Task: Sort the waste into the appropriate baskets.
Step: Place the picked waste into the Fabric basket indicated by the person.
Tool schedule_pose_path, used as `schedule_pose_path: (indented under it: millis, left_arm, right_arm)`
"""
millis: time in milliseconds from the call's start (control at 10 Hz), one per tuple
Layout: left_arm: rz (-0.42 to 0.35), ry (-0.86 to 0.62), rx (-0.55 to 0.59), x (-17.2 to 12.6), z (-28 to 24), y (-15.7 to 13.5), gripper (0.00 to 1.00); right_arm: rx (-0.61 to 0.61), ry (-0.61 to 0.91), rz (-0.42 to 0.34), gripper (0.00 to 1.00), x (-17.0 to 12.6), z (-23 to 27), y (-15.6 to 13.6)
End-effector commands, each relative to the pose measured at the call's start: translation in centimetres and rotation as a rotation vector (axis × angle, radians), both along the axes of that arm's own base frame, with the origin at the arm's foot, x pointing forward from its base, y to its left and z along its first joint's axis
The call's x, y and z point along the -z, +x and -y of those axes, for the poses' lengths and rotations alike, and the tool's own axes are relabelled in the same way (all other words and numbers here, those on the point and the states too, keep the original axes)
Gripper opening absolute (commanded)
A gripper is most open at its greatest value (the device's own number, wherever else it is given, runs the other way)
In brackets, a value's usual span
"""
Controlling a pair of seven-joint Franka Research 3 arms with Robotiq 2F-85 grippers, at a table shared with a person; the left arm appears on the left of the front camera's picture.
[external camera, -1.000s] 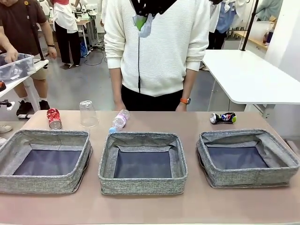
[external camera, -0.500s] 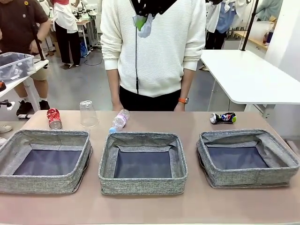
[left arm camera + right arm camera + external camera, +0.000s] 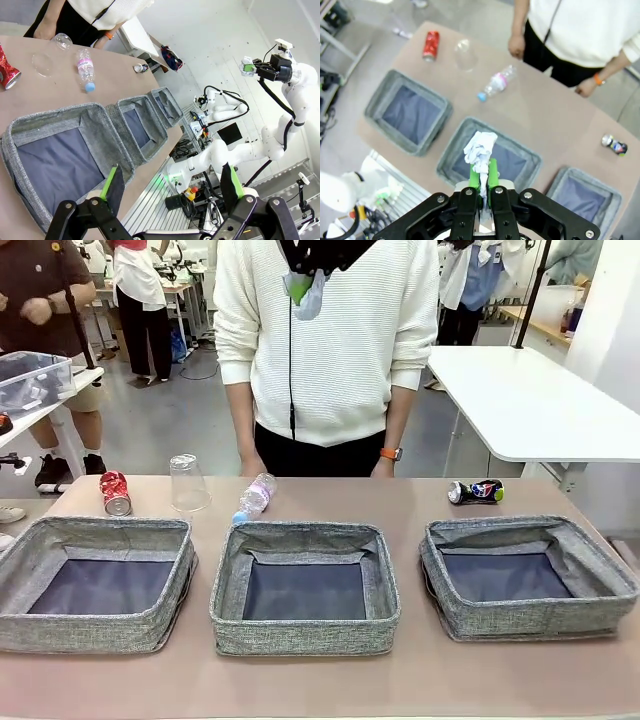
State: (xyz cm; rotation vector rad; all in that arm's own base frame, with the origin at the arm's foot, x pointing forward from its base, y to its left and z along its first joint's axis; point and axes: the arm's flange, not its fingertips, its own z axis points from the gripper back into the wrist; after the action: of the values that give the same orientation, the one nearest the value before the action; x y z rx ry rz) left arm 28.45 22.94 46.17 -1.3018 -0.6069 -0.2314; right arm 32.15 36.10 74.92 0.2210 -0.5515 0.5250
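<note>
Clearly the right fingers (image 3: 491, 176) are pinched shut on the crumpled white paper ball (image 3: 480, 145), which juts beyond their tips with the middle basket (image 3: 522, 150) straight ahead and well apart on the bench (image 3: 555, 120), whereas the left fingers (image 3: 109, 182), spread wide and empty, face the end basket (image 3: 30, 131).

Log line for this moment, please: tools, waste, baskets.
right tool: shut on paper ball, high over table | left tool: open, empty | baskets: empty | red can, cup, bottle, black can: on table
</note>
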Motion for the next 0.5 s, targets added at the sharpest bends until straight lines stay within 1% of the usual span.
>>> schedule_pose_path:
  millis: [0,400]
  left_arm:
    - [0.029,-0.012,0.003,-0.23,0.07,-0.02,1.00]
    - [0.029,-0.012,0.003,-0.23,0.07,-0.02,1.00]
  right_arm:
    - [0.001,0.001,0.002,0.06,0.06,0.05,-0.05]
    - [0.001,0.001,0.002,0.06,0.06,0.05,-0.05]
